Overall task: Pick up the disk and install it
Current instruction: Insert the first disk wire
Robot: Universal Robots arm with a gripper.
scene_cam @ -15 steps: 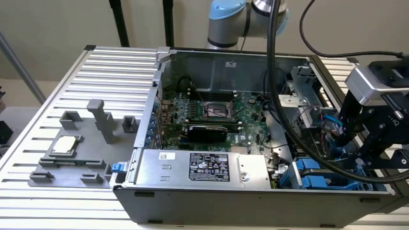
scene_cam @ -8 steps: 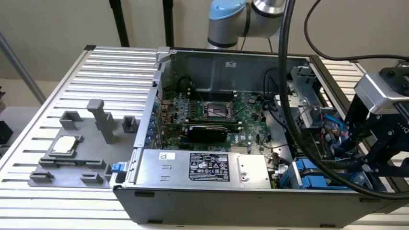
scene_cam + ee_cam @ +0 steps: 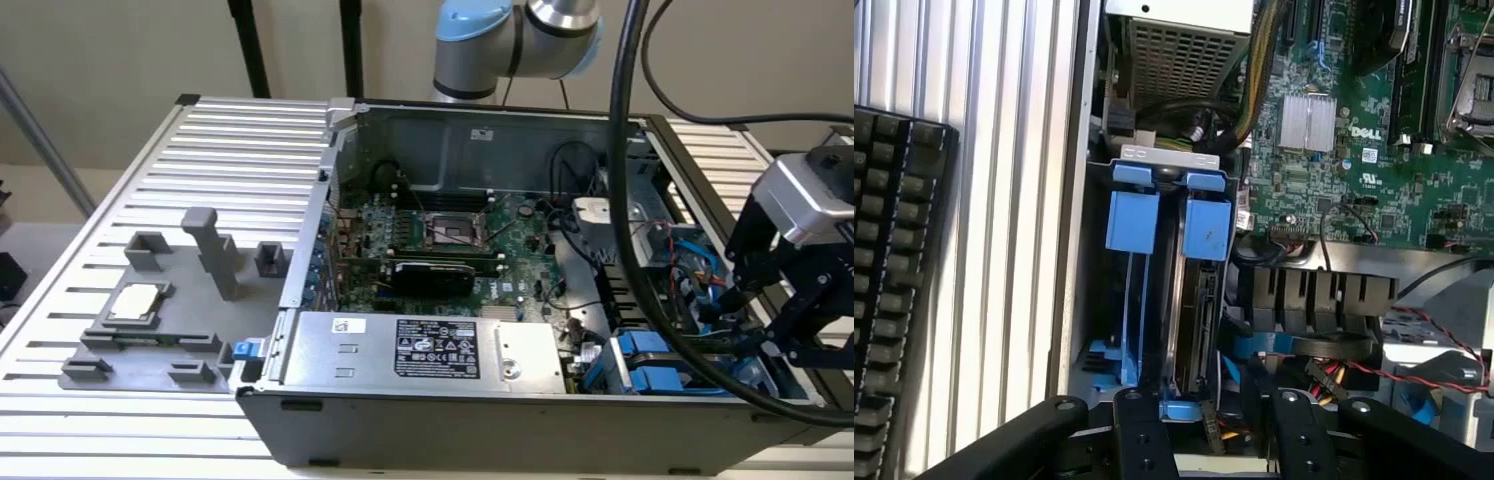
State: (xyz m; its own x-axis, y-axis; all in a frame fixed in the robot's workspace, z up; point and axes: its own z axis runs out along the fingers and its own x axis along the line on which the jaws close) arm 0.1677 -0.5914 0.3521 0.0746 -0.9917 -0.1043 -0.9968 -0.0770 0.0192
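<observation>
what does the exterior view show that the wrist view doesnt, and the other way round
From the exterior view: the grey fixture plate beside the case, with the CPU chip lying on it, and the arm's blue-capped joint behind the case. From the wrist view: a black keyboard on the slatted table, and the disk standing edge-on in its blue carrier. In both: the motherboard, the blue carrier tabs and the gripper near them.

Soft, even light; faint glare on the ribbed table.
</observation>
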